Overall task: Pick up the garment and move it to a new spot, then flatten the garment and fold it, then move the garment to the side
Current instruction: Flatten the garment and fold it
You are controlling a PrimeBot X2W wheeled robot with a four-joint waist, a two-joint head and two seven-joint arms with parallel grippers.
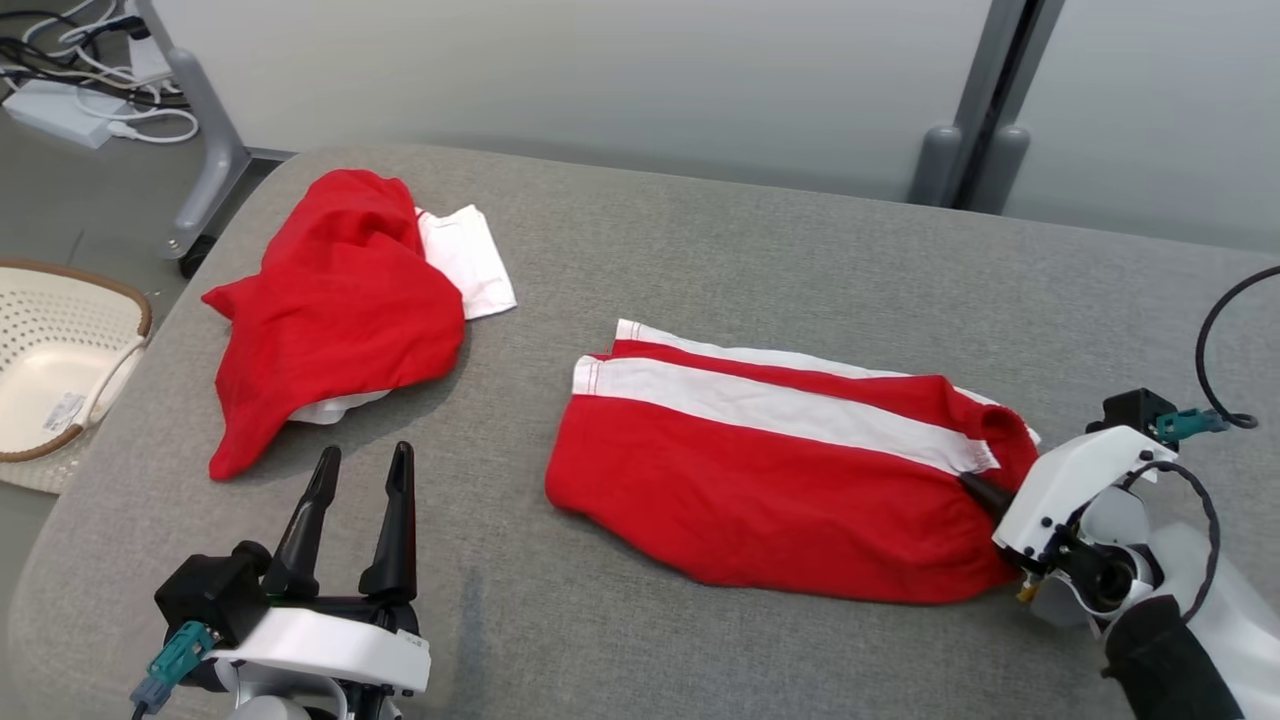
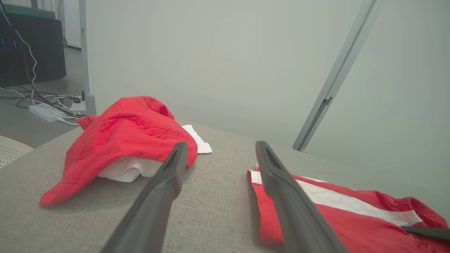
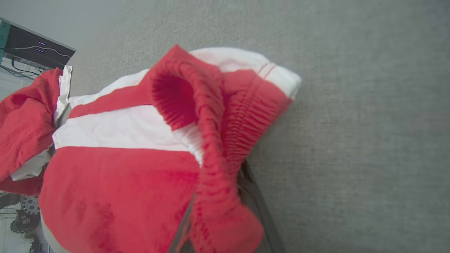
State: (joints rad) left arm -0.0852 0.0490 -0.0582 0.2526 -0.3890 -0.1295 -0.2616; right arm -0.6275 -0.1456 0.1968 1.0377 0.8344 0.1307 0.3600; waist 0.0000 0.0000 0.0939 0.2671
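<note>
The left gripper point(image 1: 365, 455) hovers, fingers spread, over the grey table point(image 1: 700, 240) as the right gripper point(image 1: 985, 490) pinches the elastic waistband of the folded red-and-white shorts point(image 1: 760, 490), lying centre-right, apart from a crumpled red garment point(image 1: 340, 310).

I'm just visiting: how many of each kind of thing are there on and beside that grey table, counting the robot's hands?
Red and white garments: 2 (crumpled garment, flat garment)
White basket: 1, beside the table
Grippers: 2 (left gripper open, right gripper pinching the flat garment's waistband)
Total: 5
</note>
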